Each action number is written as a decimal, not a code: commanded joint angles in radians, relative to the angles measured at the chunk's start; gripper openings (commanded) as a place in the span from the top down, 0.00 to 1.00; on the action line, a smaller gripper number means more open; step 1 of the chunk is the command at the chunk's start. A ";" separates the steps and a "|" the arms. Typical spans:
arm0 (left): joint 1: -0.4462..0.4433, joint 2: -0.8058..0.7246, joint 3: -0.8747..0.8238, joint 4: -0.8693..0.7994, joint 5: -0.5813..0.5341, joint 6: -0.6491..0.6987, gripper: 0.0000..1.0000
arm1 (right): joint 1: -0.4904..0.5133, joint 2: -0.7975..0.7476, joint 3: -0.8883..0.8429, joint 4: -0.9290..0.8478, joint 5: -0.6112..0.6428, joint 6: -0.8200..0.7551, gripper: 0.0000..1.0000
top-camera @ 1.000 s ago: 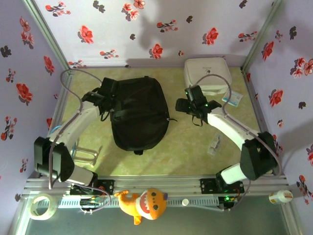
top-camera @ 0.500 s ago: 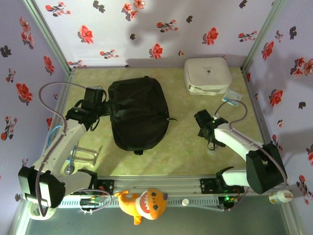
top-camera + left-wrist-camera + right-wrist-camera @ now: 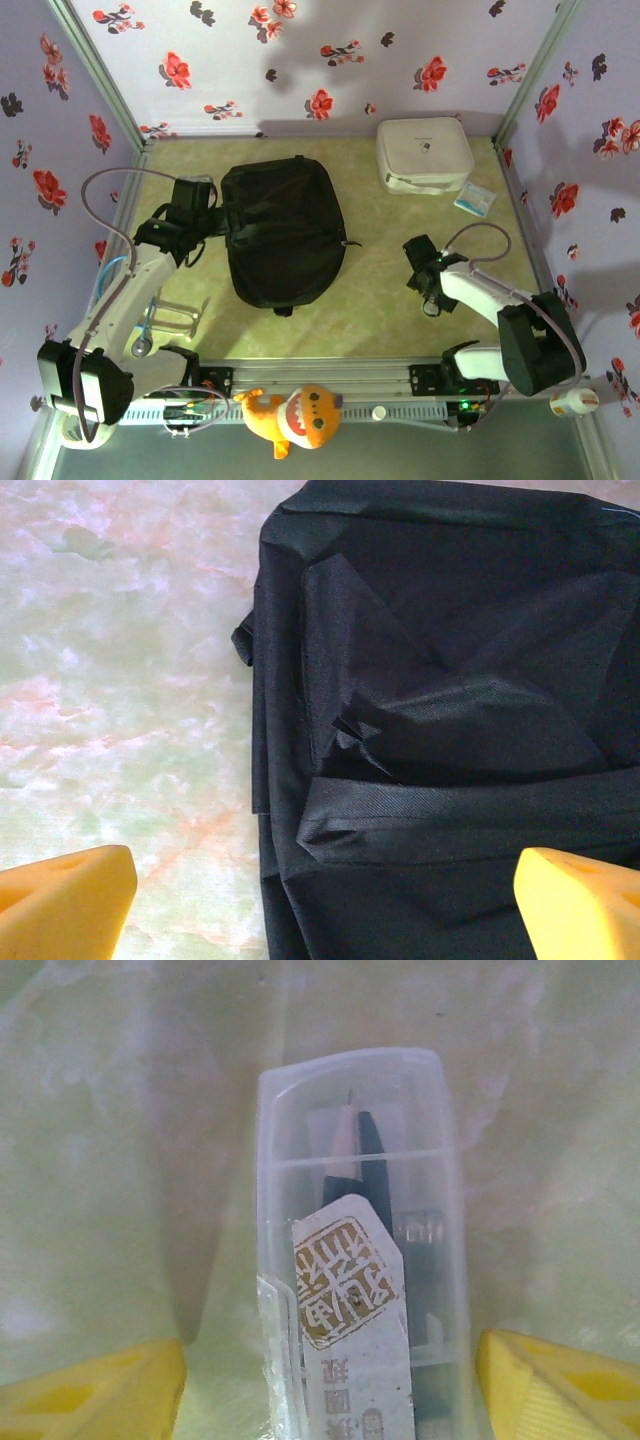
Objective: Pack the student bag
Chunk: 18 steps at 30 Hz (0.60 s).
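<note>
Flowered wallpaper on three sides, pale green marbled counter point(image 3: 380, 260) underneath. Lying flat left of centre in the top view: student bag point(image 3: 283, 235), black, straps showing, no open mouth to be made out from above. Upper right corner of the counter: white zip case point(image 3: 423, 153), with a small blue-and-white packet point(image 3: 474, 200) just below and right of it. Lower right of centre: right jaws, tipped down over a clear plastic case point(image 3: 355, 1260).

Right jaws: released, yellow fingertips point(image 3: 95, 1385) at the two lower corners of the wrist view. Straddling the clear case, a strip of bare counter on either side, not touching it yet. Inside the case: something dark and pointed plus a printed card; cannot tell what tool.

Left jaws: released too, spread wide with nothing between, hovering at the bag's left edge. In the left wrist view, folded black fabric across the right half, bare counter on the left.

Step in hand, by the look of it: picking up the clear case, well apart from the bag. Next move likely calls for closing squarely on the case's long sides, lifting, then carrying leftward to the bag. Also needed before any drop-in: an opening in the bag, probably work for the left jaws, hunting a zipper pull or flap among those folds.
</note>
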 commanded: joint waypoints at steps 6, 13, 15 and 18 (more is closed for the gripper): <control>0.008 0.022 0.011 0.018 0.040 0.016 0.02 | -0.016 0.023 0.005 0.031 -0.069 0.025 0.26; 0.007 0.027 0.011 0.017 0.044 0.017 0.01 | -0.018 0.049 0.020 0.013 -0.065 0.050 0.39; 0.008 0.030 0.011 0.018 0.046 0.017 0.01 | -0.018 0.054 0.021 0.019 -0.065 0.053 0.42; 0.007 0.035 0.011 0.019 0.055 0.017 0.01 | -0.017 0.057 0.023 0.027 -0.060 0.050 0.48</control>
